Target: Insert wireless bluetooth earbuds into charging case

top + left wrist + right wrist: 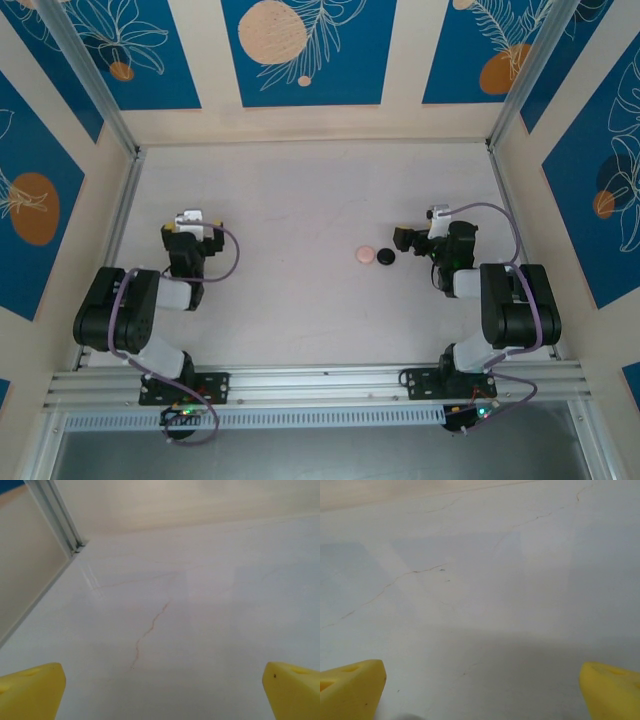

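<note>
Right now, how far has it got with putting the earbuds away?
Nothing looks done. The pink case and black case lie side by side on the table, untouched. Nothing is in hand: the left gripper and right gripper are open and empty. Everything is left; the earbuds are too small to make out.

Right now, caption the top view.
Pink case and black case side by side on the table, near the right arm.

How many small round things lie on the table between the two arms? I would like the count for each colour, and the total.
pink round case: 1
black round case: 1
Total: 2
</note>
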You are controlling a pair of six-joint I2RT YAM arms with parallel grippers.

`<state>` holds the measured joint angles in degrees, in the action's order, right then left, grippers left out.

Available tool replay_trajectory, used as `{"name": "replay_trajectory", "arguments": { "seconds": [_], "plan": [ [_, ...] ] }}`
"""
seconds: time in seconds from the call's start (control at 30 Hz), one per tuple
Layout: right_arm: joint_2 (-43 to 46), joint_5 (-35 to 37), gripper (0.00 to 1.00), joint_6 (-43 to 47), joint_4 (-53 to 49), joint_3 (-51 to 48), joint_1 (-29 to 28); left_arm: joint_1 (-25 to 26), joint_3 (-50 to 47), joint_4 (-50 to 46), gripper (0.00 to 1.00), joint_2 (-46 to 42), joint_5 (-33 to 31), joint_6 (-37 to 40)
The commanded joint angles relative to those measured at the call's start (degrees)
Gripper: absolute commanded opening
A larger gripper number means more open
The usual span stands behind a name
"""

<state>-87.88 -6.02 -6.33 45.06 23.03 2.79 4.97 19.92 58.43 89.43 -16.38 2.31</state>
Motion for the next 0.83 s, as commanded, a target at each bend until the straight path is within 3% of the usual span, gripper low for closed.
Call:
{"name": "replay_trajectory", "arguments": {
  "seconds": [0.0, 0.43, 0.8],
  "plan": [
    [0.5, -0.2, 0.99, 1.7, 1.9, 0.4, -0.1, -0.4, -0.2, -2.2, 1.00, -0.4, 4.2, -2.1],
    [0.5, -0.3, 0.99, 1.7, 2.2, 0.3, -0.1, -0.4, 1.5, -5.2, 1.00, -0.1, 10.4, 0.3],
    [0.6, -0.3, 0.99, 1.7, 2.3, 0.3, -0.1, -0.5, 1.6, -5.3, 1.00, -0.1, 10.9, 0.3]
  ]
}}
